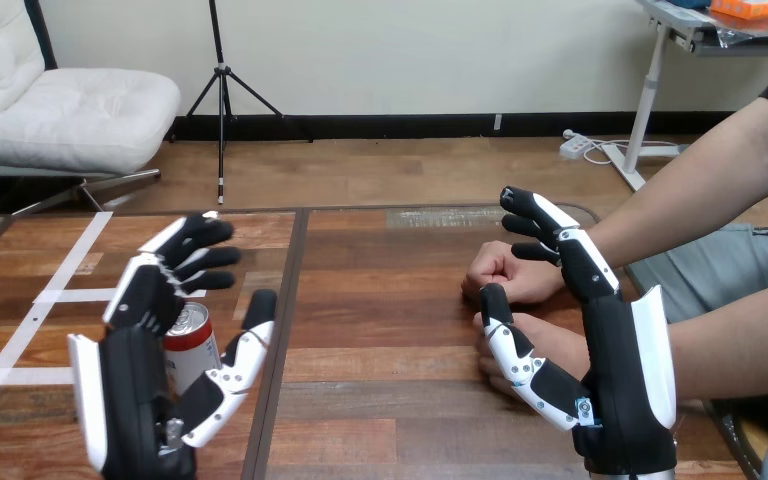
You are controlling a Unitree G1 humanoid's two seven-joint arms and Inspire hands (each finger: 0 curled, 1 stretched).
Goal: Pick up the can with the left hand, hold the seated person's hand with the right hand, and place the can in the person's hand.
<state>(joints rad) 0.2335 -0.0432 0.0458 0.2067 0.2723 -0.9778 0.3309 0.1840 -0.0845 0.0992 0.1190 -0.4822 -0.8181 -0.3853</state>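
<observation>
Head view: the left robot hand [135,385] comes up from the lower left of the frame, its back toward the camera. Its fingers curve toward the upper right and are slightly fanned. Its thumb sticks out to the right, and this robot hand is about half open.

The can [189,348], silver on top with a red and white side, stands upright on the worktop [390,300] in the lower left. It sits in the gap between this robot hand's thumb and its palm. No finger is wrapped round the can, and I cannot tell whether the palm touches it. Strips of white tape [72,268] lie on the worktop to the left of this robot hand.

The right robot hand [620,370] rises from the lower right, spread open, with its fingers straight and pointing to the upper centre and its thumb angled left.

The person's arms enter from the right edge. The person's upper hand [500,272], at centre right, is closed in a fist and rests on the worktop, just left of the right robot hand's fingers. The person's lower hand [552,340] lies on the worktop between that thumb and palm. The thumb crosses in front of it but is not curled round it, and I cannot tell whether the two touch.
</observation>
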